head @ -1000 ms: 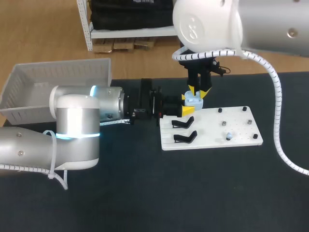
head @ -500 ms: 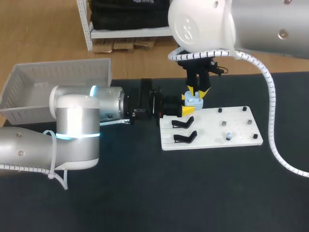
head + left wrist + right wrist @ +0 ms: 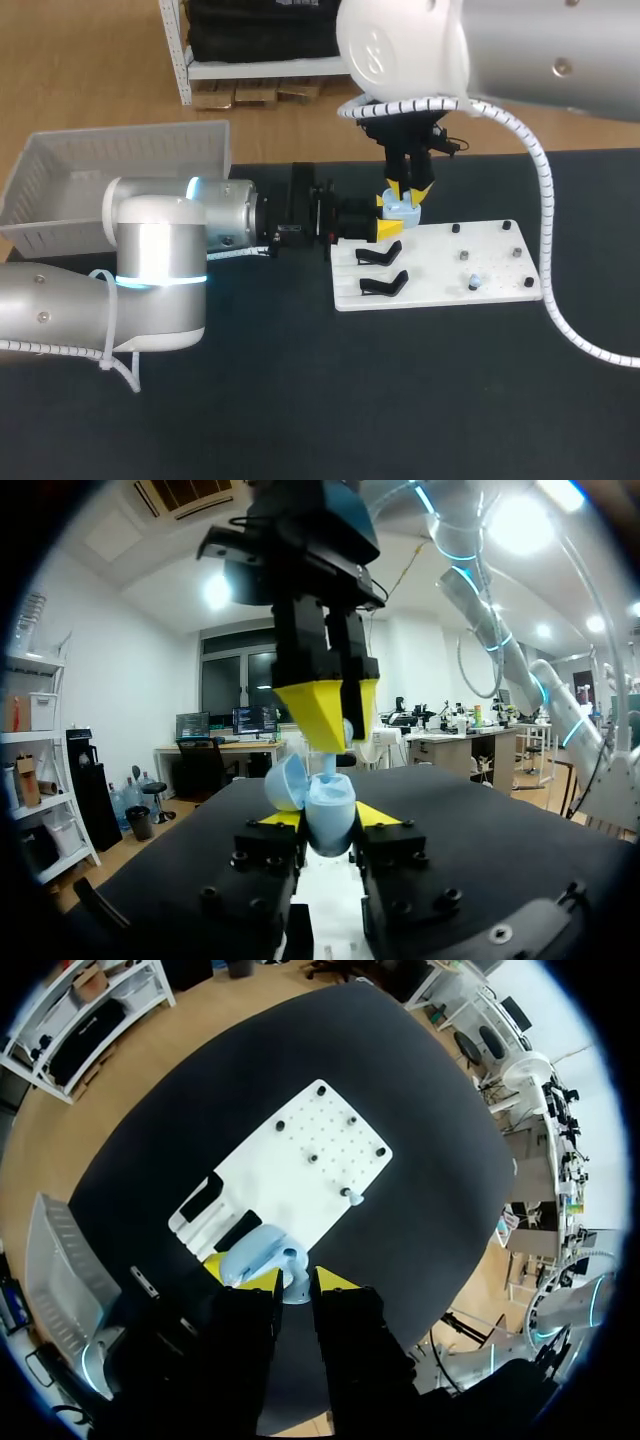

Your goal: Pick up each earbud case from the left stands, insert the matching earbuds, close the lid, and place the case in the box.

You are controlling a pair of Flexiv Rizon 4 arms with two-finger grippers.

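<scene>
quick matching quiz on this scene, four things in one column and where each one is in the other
1 earbud case
2 right gripper
3 loose earbud
4 box

a at the table's far left
b on the white board
c in the left gripper, lid open
d just above the case

Pairs: 1c, 2d, 3b, 4a

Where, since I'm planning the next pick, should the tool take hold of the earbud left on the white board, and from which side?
Pinch the earbud across its small pale body, coming straight down from above. It sits near the robot-side edge of the white board, one of the black pegs is right against it, and nothing covers it. Its finer shape is too small to tell.
</scene>
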